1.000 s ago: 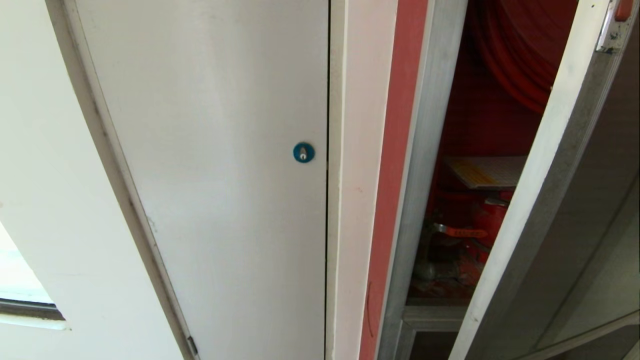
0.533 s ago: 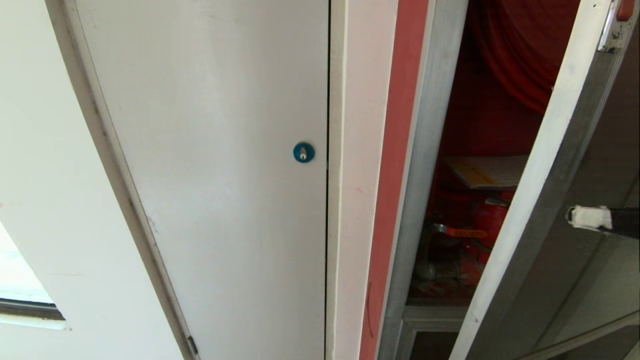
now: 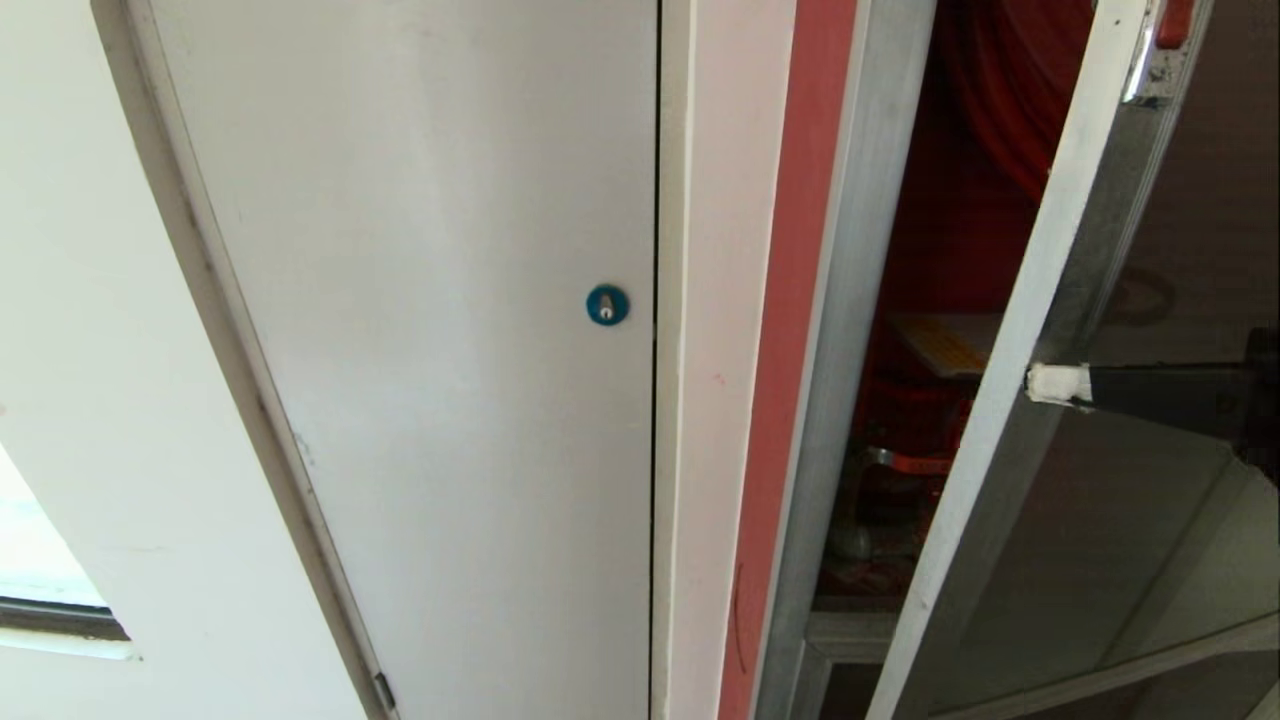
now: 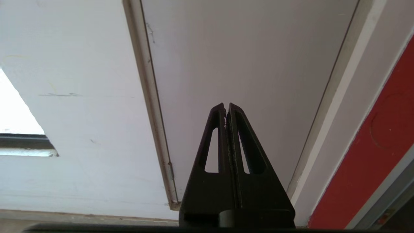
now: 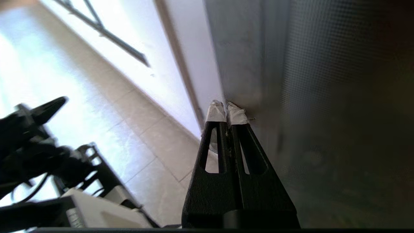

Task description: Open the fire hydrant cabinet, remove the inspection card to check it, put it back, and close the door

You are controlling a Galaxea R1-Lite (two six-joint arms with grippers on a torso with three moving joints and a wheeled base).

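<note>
The fire hydrant cabinet (image 3: 850,300) stands partly open, its red inside and red hose reel (image 3: 1000,90) showing through the gap. The inspection card (image 3: 935,345) lies flat inside, half hidden behind the door's edge. The door (image 3: 1150,520), dark glass in a silver frame with a red latch (image 3: 1172,20) at the top, hangs ajar. My right gripper (image 3: 1055,383) is shut and empty, its white-taped tips pressed against the door's silver frame (image 5: 239,64); the right wrist view shows the right gripper (image 5: 226,108) touching it. My left gripper (image 4: 226,105) is shut, parked low before the white panel.
A plain white door (image 3: 430,300) with a blue round lock (image 3: 607,304) fills the left. A window (image 3: 40,590) sits at the lower left. In the right wrist view, the robot's base (image 5: 97,213) and tiled floor (image 5: 106,123) lie below.
My right gripper has come in from the right onto the door's frame. The door has swung left with it, narrowing the gap and covering more of the card.
</note>
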